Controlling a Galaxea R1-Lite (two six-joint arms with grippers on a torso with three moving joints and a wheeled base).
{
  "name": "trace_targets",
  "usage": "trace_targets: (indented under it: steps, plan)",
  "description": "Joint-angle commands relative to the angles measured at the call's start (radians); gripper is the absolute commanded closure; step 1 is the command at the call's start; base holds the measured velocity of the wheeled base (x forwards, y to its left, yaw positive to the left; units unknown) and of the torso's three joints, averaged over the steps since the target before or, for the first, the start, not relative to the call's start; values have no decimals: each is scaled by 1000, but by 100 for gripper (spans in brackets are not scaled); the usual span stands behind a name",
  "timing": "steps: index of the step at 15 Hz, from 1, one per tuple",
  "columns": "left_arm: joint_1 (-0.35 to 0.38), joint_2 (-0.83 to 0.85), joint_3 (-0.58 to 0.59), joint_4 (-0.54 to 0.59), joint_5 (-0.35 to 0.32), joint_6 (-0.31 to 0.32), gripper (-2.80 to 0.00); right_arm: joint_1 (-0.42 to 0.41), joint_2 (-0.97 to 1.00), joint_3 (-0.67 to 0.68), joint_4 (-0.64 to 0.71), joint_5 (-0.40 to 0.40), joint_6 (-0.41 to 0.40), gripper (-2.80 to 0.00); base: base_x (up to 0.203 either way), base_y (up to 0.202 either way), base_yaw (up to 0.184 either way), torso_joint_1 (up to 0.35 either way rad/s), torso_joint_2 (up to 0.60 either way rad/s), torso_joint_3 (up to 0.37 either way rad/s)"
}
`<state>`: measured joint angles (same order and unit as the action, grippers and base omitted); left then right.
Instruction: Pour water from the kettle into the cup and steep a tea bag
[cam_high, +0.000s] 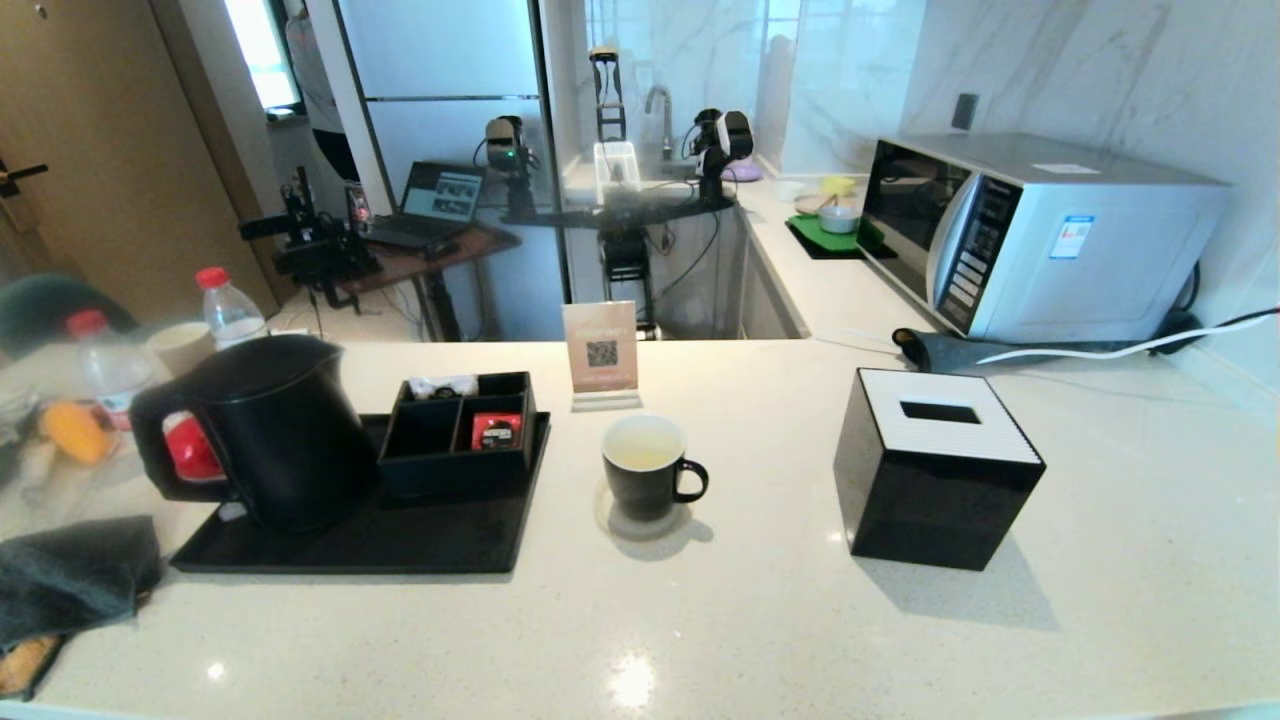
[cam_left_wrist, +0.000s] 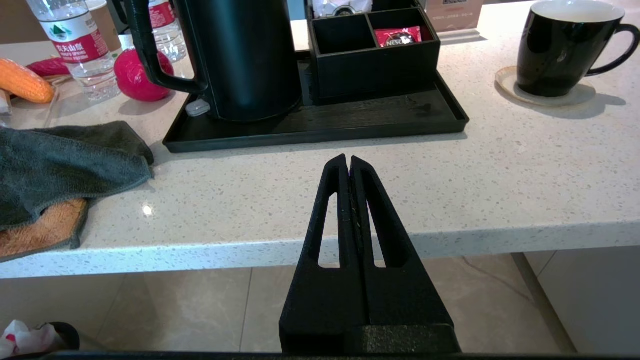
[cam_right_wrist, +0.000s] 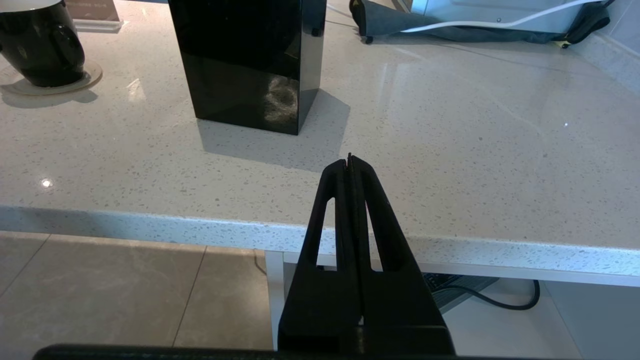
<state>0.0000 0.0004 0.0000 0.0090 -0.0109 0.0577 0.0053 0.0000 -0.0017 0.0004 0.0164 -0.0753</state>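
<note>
The tall black kettle (cam_high: 270, 430) (cam_left_wrist: 240, 55) stands on the left end of a black tray (cam_high: 400, 545), handle toward the left. The black cup (cam_high: 645, 470) (cam_left_wrist: 560, 45) (cam_right_wrist: 42, 42) sits on a pale coaster mid-counter, handle to the right; its white inside looks pale yellowish, and I cannot tell whether it holds water. A whitish pouch with dark contents, seemingly the tea bag (cam_high: 440, 385) (cam_left_wrist: 340, 6), lies in the organiser's back compartment. My left gripper (cam_left_wrist: 348, 159) is shut and empty at the counter's front edge, facing the tray. My right gripper (cam_right_wrist: 350, 159) is shut and empty before the tissue box.
A black organiser (cam_high: 460, 450) with a red sachet (cam_high: 495, 430) sits on the tray. A black cube tissue box (cam_high: 935, 465) stands right of the cup. A dark cloth (cam_high: 70, 575), bottles (cam_high: 225, 305) and a microwave (cam_high: 1040, 235) line the sides; a sign (cam_high: 600, 350) stands behind the cup.
</note>
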Motion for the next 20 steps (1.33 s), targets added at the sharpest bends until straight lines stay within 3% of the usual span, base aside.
trace_targets:
  steps: [1, 20]
  plan:
    - [0, 0, 0, 0, 0, 1, 0, 0, 0, 1, 1, 1, -1, 0, 0, 0, 0, 0, 0, 0]
    - [0, 0, 0, 0, 0, 1, 0, 1, 0, 0, 1, 0, 13, 0, 0, 0, 0, 0, 0, 0]
